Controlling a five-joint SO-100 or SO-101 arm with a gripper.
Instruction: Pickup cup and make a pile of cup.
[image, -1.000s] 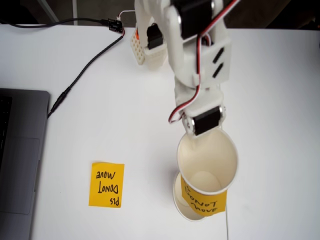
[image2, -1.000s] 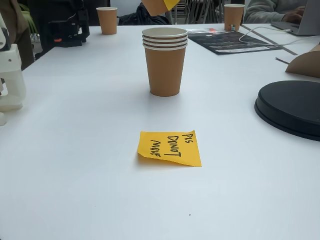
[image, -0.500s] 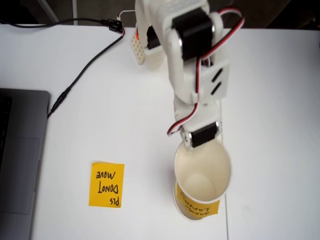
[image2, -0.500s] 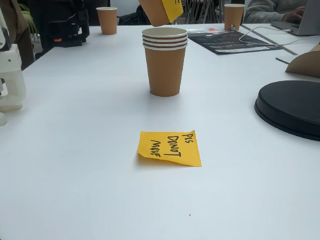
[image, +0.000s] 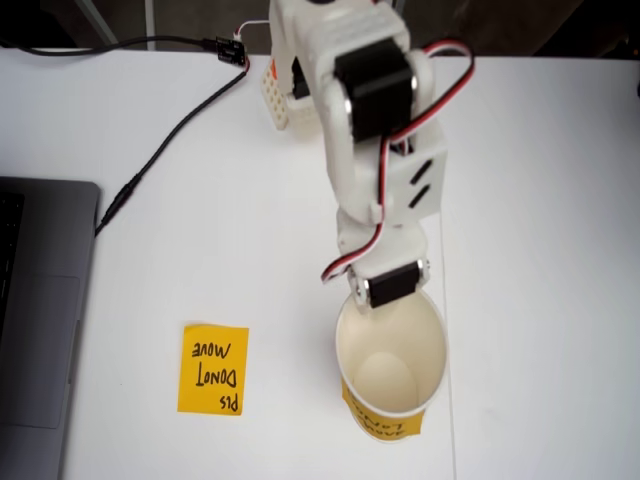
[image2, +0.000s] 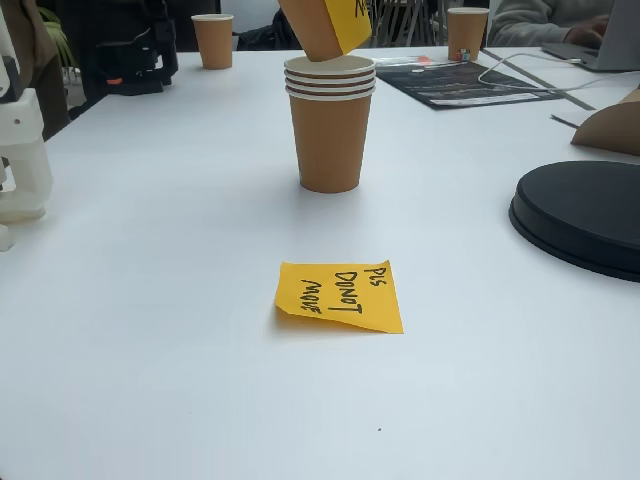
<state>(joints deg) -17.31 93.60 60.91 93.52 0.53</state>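
Cup (image: 390, 365) lower, below hand (image: 388, 290).

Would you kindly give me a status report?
Gripper shut on held cup. Held cup tilted above stack, base at stack mouth, not seated. Nothing blocking.

Matt paper cups (image2: 330, 125); smooth white table (image2: 150, 300); white plastic arm (image: 370, 150); paper sticky note (image2: 340, 296).

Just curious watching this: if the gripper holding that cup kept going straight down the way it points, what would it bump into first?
Probably the stack of cups: the gripper carries the held cup just above its top rim.
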